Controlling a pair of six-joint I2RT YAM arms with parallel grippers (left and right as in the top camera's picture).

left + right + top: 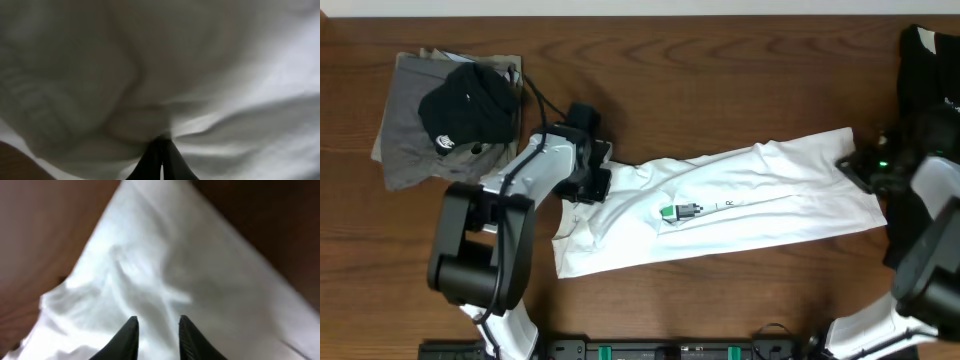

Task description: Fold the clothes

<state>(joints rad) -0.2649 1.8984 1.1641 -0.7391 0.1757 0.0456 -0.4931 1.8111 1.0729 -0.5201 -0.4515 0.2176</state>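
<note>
On the table, the floppy white cloth T-shirt (750, 200) bends easily. The left claw (161, 150) pinches its nine o'clock edge. The right claw (157, 319), spread apart, should grab the three o'clock edge.

The T-shirt (750, 200) lies stretched across the middle of the tabletop (720, 60), with the left gripper (597, 188) at its left end and the right gripper (850, 165) at its right end. Behind it on the left, a bundle (470, 105) sits on a folded garment (410, 150). A loose garment (925, 55) lies at the far right rear.
</note>
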